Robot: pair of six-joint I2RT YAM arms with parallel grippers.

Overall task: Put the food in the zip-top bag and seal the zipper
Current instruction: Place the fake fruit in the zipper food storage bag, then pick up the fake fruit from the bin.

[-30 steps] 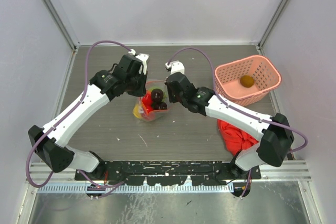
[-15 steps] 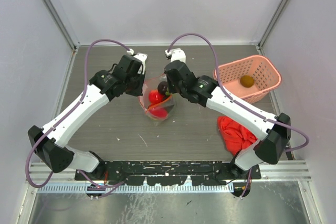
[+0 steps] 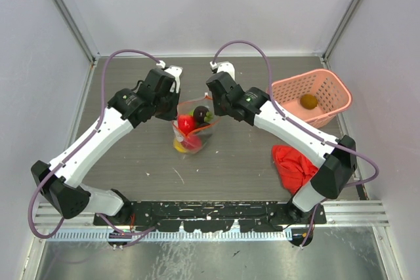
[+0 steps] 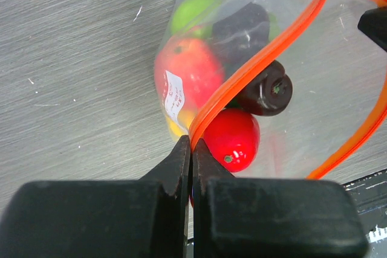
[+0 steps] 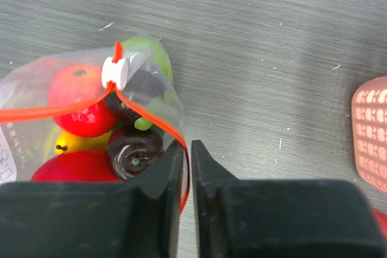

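Holding the zip-top bag (image 4: 302, 113) at mid-table (image 4: 72, 58), food (image 4: 233, 137) inside, mouth unsealed. Left end effector (image 4: 191, 146) clenched on the zipper (image 4: 254, 67); right end effector (image 5: 186, 149) pinching its other side. Risk: the thin strip slips, the bag drops and fruit spills. The dark fruit (image 4: 266, 92) at the mouth could block sealing.

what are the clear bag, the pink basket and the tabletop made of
Zip-top bag: thin clear plastic film, glossy, fruit showing through. Basket: pink moulded plastic, probably stiff, with lattice holes. Table: grey, fine streaked grain; laminate or brushed metal, hard to tell.
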